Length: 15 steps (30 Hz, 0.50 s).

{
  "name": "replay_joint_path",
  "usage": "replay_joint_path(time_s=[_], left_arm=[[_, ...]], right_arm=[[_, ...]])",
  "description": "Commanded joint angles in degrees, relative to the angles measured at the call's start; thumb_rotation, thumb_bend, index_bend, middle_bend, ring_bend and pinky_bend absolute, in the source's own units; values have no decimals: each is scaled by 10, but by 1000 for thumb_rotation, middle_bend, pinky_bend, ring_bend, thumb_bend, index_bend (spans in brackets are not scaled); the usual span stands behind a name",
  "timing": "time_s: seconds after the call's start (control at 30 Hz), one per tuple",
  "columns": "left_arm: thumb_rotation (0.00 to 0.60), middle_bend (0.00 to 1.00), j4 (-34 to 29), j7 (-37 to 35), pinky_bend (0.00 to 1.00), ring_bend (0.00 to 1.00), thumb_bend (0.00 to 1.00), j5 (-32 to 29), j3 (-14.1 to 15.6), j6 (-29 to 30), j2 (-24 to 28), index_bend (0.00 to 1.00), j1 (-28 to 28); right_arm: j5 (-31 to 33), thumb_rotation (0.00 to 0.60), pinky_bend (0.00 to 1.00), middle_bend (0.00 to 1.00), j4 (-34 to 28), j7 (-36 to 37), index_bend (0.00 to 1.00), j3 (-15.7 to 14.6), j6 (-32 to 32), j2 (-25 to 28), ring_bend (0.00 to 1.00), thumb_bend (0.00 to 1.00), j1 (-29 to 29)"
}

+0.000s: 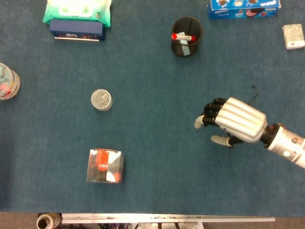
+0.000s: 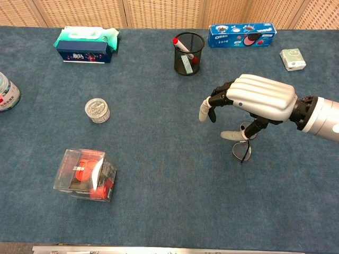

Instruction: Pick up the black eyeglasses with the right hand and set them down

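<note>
Scene, left to right. At far left edge a clear plastic jar with coloured contents point(image 1: 8, 81) is cut by the frame. At upper left a green-and-white wipes packet point(image 2: 87, 37) is stacked on a dark blue box point(image 2: 83, 54). Toward centre-left a small round silver-lidded tin point(image 1: 101, 99) is seen, and nearer the front edge a clear cube box w/ red-and-black contents point(image 2: 85, 174). At top centre a black mesh pen cup point(image 1: 187, 36) is holding a red-capped marker. At upper right a blue biscuit box point(image 2: 242, 35) and a small pale packet point(image 2: 292, 59) are laid along the far side.

Right of centre the right hand point(image 2: 254, 100) is held palm-down over the black eyeglasses point(image 2: 242, 150), which are resting on the blue cloth tabletop point(image 1: 152, 157); in the head view they are mostly hidden under the palm. Fingers are curled and spread, thumb lowered beside the frame, nothing gripped; contact w/ the glasses cannot be told. Posture is judged a pre-grasp approach from above, so thin rims can be pinched. Left hand not shown.
</note>
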Motion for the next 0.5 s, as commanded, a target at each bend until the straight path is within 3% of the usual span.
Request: replay_joint_path(time_s=[0.03,0.5], left_arm=[[600,330,-4,7,373,301,272,-4,-3,-1,-2,310,-4],[600,330,-12,23,373,301,272,-11,-4,-3,-7,310,-10]], right_arm=[[-10,600,405,499,9,5,397,-7,13,-4,352,251,-4],[-26,600,405,499,-6,-18,397,-28,36,16,352,268,-17]])
